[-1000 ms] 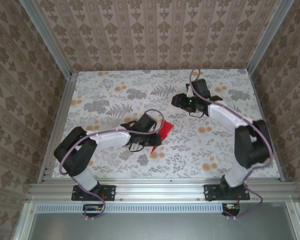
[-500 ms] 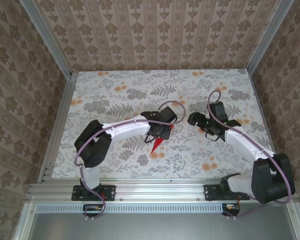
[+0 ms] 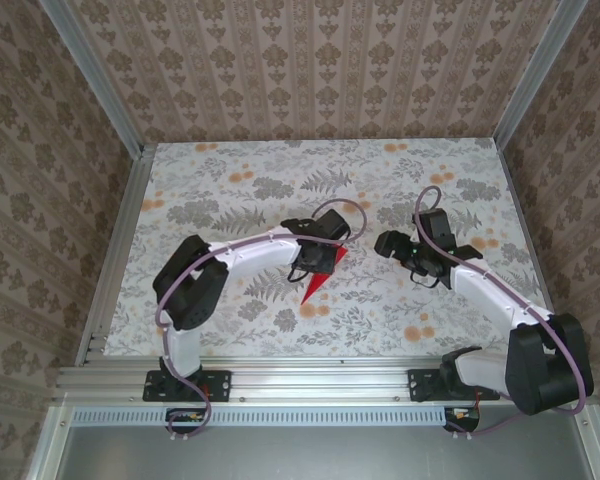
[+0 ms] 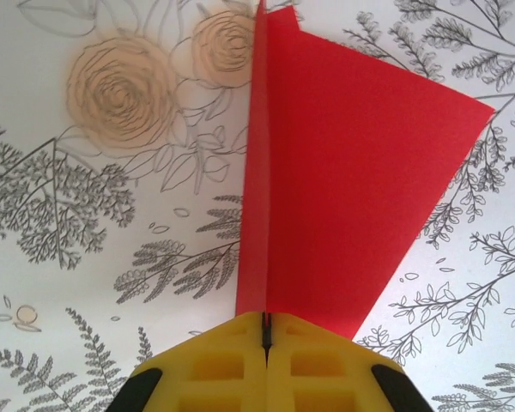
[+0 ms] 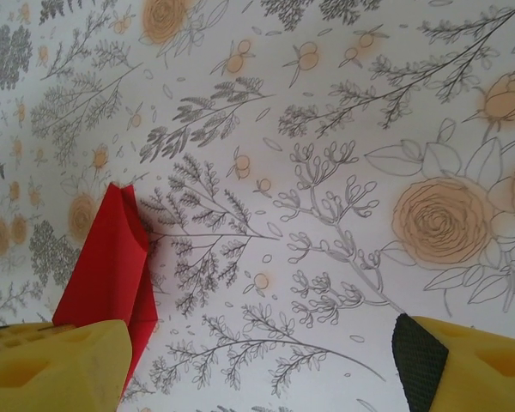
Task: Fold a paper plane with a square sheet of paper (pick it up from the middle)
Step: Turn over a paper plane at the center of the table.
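L gripper [image 4: 265, 333] is clamped on the slim bright-red folded paper dart [image 4: 343, 172] at its centre crease so the fold holds, w/ R gripper [image 5: 257, 352] spread wide & empty nearby, prob. to assist.

In the top view the paper plane [image 3: 318, 281] sits just below the middle of the frame, over the table [image 3: 230, 190], its pointed end aimed at the lower left. The left gripper [image 3: 316, 264] is at the plane's upper end, and the left arm [image 3: 240, 262] curves away to its base at the lower left. The right gripper [image 3: 388, 243] is to the right of the plane and slightly higher, apart from it, with bare table between them. The right arm [image 3: 490, 290] runs down to the lower right.

In the left wrist view the plane [image 4: 343, 172] rises from bottom centre to the top edge. Its lower end is pinched between the jaws of the left gripper [image 4: 264, 330], and a wing spreads to the right of the centre fold.

In the right wrist view the plane [image 5: 112, 249] lies at the lower left, behind the left-hand jaw. The jaws of the right gripper [image 5: 257, 369] are in the two bottom corners, with table between them.
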Available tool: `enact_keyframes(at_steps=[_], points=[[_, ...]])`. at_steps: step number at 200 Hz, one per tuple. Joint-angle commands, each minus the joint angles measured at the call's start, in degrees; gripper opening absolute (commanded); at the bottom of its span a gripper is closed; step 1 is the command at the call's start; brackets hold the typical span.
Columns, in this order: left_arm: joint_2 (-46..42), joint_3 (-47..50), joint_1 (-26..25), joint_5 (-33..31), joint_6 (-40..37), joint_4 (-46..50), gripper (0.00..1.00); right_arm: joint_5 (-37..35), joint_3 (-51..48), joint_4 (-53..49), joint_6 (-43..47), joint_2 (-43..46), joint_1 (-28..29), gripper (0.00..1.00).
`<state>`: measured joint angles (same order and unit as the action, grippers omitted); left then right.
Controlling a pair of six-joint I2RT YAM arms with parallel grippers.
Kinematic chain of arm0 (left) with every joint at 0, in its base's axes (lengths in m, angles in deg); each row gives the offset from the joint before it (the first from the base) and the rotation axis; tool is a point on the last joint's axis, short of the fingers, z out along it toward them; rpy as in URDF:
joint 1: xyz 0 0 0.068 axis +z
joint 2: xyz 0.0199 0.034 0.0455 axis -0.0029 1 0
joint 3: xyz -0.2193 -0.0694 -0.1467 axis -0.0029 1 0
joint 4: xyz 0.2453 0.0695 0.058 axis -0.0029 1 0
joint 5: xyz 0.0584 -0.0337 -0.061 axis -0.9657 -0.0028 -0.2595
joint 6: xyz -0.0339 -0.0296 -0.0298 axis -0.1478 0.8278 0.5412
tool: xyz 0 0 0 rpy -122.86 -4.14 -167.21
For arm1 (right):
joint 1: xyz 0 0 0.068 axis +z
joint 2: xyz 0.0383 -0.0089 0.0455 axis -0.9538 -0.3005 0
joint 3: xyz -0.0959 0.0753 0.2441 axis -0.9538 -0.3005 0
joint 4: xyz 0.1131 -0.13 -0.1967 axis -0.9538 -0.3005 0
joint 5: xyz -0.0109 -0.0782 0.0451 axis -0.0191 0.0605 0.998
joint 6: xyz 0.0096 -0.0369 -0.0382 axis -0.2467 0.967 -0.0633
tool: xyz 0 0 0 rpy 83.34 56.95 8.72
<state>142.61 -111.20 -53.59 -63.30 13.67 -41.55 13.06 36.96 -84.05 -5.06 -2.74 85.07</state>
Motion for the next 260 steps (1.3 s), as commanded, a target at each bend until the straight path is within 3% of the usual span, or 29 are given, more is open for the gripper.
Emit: enact_keyframes(at_steps=[1, 50, 100, 157, 224, 260], points=[[-6.3, 4.82, 2.22, 5.66, 3.63, -7.06, 0.01, 1.06, -0.72, 0.0, -0.99, 0.65, 2.39, 0.81], [-16.84, 21.85, 7.62, 14.67, 11.67, -29.16, 0.0, -4.91, 1.62, -1.43, -4.0, -0.65, 12.09, 0.77], [-18.0, 32.68, 11.77, 20.59, 18.28, -45.21, 0.0, -8.31, 7.41, -1.65, -6.71, -6.83, 21.66, 0.66], [-18.43, 37.63, 14.47, 21.25, 20.23, -49.32, 0.0, -9.05, 16.21, -2.95, -8.01, -18.76, 28.97, 0.56], [-23.57, 42.76, 15.98, 21.0, 20.98, -49.52, 0.0, -12.77, 21.72, -6.41, -9.67, -25.29, 32.13, 0.66], [-24.84, 45.65, 16.16, 21.21, 21.34, -50.52, 0.03, -11.38, 24.7, -7.17, -8.0, -27.37, 33.03, 0.61]])
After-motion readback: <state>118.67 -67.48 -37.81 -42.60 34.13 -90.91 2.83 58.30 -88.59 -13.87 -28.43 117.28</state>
